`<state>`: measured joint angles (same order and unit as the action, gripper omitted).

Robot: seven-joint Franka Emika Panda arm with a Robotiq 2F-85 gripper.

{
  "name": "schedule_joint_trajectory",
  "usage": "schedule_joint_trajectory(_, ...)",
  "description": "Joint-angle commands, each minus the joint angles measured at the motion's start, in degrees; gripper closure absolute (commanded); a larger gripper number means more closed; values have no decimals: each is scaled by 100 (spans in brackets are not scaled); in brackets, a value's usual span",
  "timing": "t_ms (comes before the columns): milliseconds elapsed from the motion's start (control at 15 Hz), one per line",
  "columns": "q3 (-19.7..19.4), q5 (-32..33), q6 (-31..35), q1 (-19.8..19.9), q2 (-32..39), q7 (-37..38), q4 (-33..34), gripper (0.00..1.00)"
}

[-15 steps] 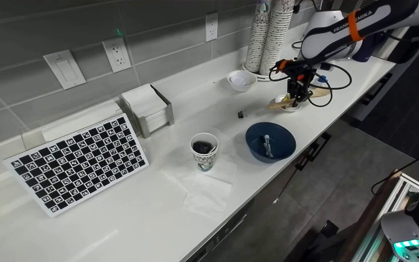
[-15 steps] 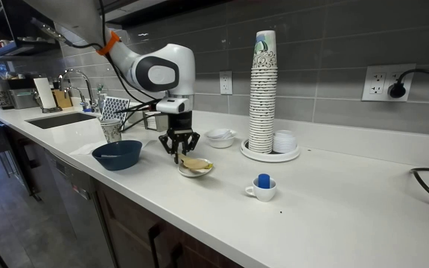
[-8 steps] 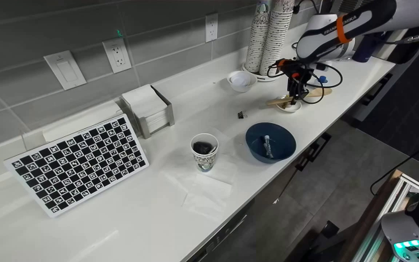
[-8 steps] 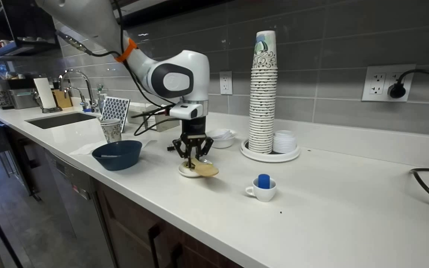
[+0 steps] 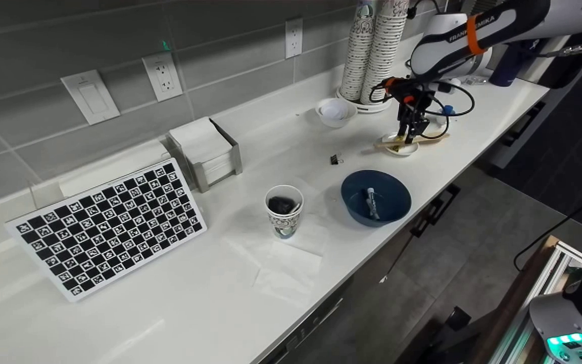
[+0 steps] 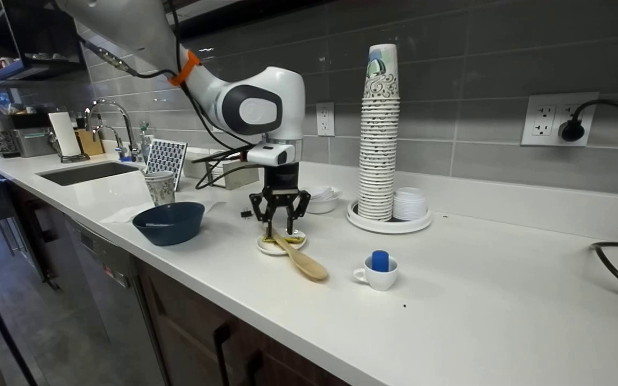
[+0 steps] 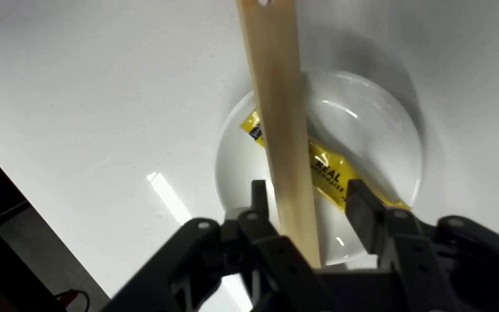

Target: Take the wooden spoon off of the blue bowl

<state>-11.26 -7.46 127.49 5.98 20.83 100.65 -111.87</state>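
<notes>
The tool (image 6: 280, 231) points downward over a white dish (image 7: 383, 141), and its two fingers (image 7: 364, 216) stand apart, with the handle of the spoon (image 6: 306, 264) in the gap between them. In the wrist view a free space is seen at one side of the handle; at the other side the finger is very near, and I cannot tell whether it touches. The spoon goes across the dish, above a yellow packet (image 7: 329, 175), and its wide end reaches past the rim, over the desk (image 6: 475, 300); if this end rests there, I cannot tell. The blue bowl (image 6: 169, 228) stands near the dish but apart from the spoon, and a white tube (image 5: 372, 203) lies inside it. Near this bowl is a black clip (image 5: 335, 160), and farther along stands a paper cup (image 5: 284, 222). On the opposite side of the dish is a small cup (image 6: 381, 280) with a blue piece (image 6: 380, 261) in it. Farther back are a white bowl (image 6: 324, 206) and tall stacks of cups (image 5: 357, 60).
</notes>
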Motion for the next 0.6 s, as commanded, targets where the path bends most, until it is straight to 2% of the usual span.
schedule_joint_trajectory(0,-1,-86,-199,10,-213,47,47,16)
schedule_joint_trajectory(133,79,-234,-87,38,-526,-167,-118,4)
schedule_joint_trajectory(200,168,-297,-12,11,-709,-380,-213,1)
schedule_joint_trajectory(467,542,-189,-62,-298,-1179,-1024,-421,0)
schedule_joint_trajectory(533,392,-195,-61,-161,-826,-775,-94,0)
